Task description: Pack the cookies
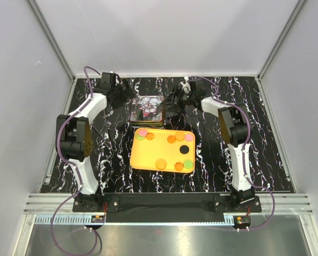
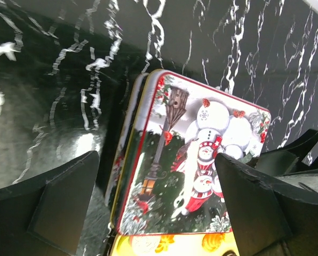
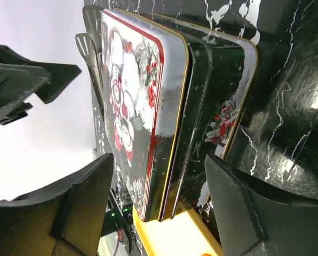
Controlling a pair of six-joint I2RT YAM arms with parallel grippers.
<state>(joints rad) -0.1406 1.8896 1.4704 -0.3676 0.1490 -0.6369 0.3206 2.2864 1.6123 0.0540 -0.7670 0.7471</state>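
On the yellow tray, cookies seen best overhead, both pincers released beside tin.

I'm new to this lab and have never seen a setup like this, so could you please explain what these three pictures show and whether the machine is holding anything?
The machine is two robot arms bolted at the near edge of a black marbled table. The overhead picture looks down from above and behind them. The other two come from cameras on each wrist, so the dark shapes at their lower edges are that arm's own fingers.

On the table lies an orange tray carrying the cookies, small orange, pink, green and dark rounds. Behind it sits a closed Christmas tin with snowmen on its lid.

The left gripper and the right gripper are both open, one at each side of the tin, with the tin between the fingers in each wrist view. Neither holds anything, and whether they touch it is unclear.
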